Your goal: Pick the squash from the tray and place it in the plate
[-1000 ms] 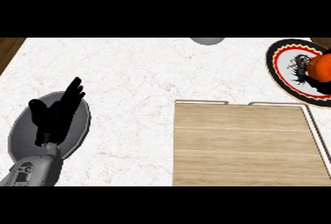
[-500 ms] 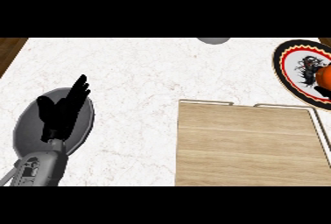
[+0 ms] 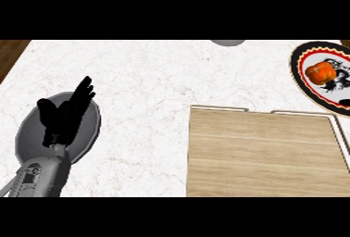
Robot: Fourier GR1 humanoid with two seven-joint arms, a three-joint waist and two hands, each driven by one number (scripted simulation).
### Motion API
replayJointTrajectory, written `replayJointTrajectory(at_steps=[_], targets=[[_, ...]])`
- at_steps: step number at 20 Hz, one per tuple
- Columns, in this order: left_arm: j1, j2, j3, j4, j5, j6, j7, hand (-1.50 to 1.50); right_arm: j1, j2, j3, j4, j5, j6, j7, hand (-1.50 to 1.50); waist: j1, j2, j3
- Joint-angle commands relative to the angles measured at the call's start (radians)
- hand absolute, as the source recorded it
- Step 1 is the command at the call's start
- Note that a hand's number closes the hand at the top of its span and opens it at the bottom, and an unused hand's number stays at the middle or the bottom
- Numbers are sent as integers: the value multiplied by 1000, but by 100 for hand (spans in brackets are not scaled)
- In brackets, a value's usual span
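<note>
Change in view: against the picture half a second ago, the tray, the plate and the grey dish are sitting in nearly the same places in the frame, and the squash point(image 3: 321, 71) is now showing whole where before it was cut by the right edge.

Change in arm: the left hand point(image 3: 63, 116) is keeping the same pose over the grey dish point(image 3: 27, 134) at the left of the frame, its place against the dish unchanged.

Fingers: the left hand's fingers point(image 3: 83, 91) are standing straight and slightly spread, pointing toward the upper right, with the thumb out to the side; they are holding nothing. Whether they are touching the grey dish beneath cannot be told.

Right hand: only a small black bit of it is showing at the right edge, over the plate.

Squash: the orange squash is lying on the plate, on its upper part, at the upper right of the frame, well apart from the left hand.

Tray: the wooden tray point(image 3: 259, 152) is lying in the lower right of the frame, just below the plate.

Counter: the white marble counter point(image 3: 157, 78) is carrying all of these; a small grey round thing point(image 3: 228, 42) is showing at the top edge, cut off.
</note>
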State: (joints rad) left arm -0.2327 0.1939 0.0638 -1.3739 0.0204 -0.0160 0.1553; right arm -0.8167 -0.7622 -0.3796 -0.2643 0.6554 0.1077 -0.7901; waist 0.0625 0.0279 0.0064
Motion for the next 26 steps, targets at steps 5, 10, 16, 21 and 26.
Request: replayJointTrajectory(at_steps=[5,10,16,21,26], targets=[[31,-9,2,-38,12,3,25,0,-53,-62,-122,40,-154,281,-243,-150,-18,-12,-1],[61,-11,-4,-15,-17,14,-15,0,-103,-95,-180,129,-228,431,-55,-150,-28,-12,-3],[45,1,-6,-48,-7,-3,10,0,-109,-117,-182,173,-247,573,63,-150,-4,-3,0],[51,-17,4,-15,4,-2,-28,0,-39,-131,-188,133,-266,614,4,-150,-14,0,1],[-16,3,16,-33,5,8,37,0,-59,-161,-201,106,-292,621,50,-150,-5,2,2]])
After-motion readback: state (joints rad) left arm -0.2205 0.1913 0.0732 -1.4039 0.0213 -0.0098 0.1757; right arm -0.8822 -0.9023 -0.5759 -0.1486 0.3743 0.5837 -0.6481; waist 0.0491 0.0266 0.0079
